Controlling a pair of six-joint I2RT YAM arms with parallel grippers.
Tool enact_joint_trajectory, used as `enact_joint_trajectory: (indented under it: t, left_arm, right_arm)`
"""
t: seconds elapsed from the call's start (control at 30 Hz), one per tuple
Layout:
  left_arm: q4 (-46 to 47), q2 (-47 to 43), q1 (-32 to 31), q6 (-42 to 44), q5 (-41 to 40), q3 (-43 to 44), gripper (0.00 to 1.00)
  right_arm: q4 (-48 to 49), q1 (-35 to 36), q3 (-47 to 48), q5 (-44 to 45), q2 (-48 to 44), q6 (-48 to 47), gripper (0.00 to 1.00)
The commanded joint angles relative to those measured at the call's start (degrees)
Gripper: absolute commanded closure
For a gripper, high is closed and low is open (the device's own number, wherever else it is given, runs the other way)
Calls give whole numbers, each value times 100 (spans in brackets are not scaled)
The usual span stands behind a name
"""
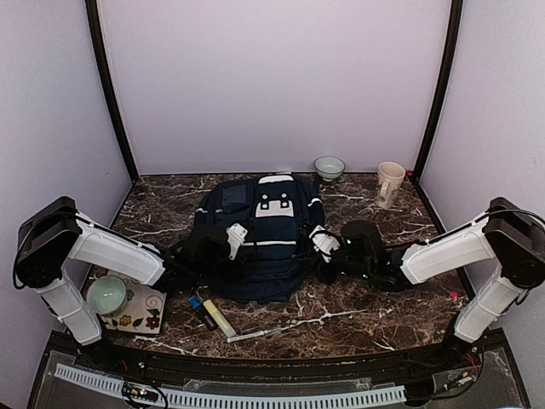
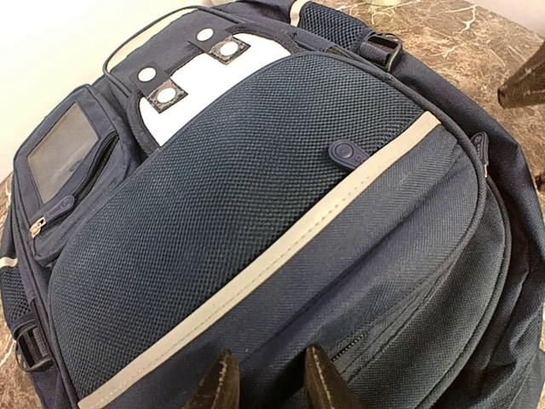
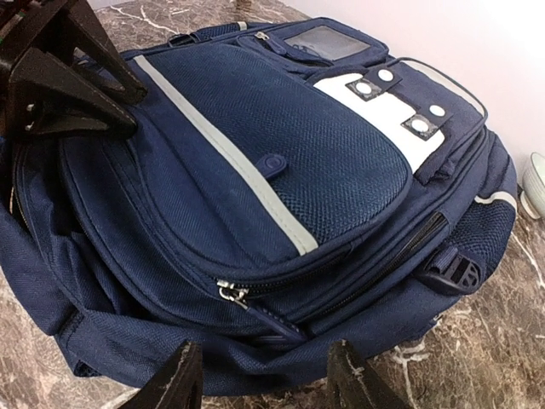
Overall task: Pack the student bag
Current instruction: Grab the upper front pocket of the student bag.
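The student bag [image 1: 260,243], navy with white stripes and a white patch, lies flat in the middle of the table. My left gripper [image 1: 233,242] rests on its left side. In the left wrist view that gripper [image 2: 272,383] is open by a narrow gap, its fingertips [image 2: 223,382] pressing on the front pocket fabric below the white stripe [image 2: 281,256]. My right gripper [image 1: 322,242] is at the bag's right edge. Its wrist view shows this gripper [image 3: 266,383] open wide and empty, straddling the bag's rim, with a metal zipper pull [image 3: 228,292] just ahead of it.
At the front left, a pale bowl [image 1: 108,294] sits on a floral mat [image 1: 143,312]. A blue and black item [image 1: 197,302], a yellow stick [image 1: 215,317] and a thin pen [image 1: 254,334] lie in front of the bag. A bowl [image 1: 329,167] and a mug [image 1: 389,183] stand at the back right.
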Motion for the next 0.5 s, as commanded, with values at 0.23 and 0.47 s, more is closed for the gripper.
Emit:
enact_joint_trajectory:
  t: [0.23,0.47]
  left_arm:
    - [-24,-266,107,-11,-299,60,75]
    - [-53,-285,107,-1,-309,78,75]
  right_arm:
    - [-7,-144,611,-254,667,-415,49]
    - [-271,-547,733,-751,1084,-490,49]
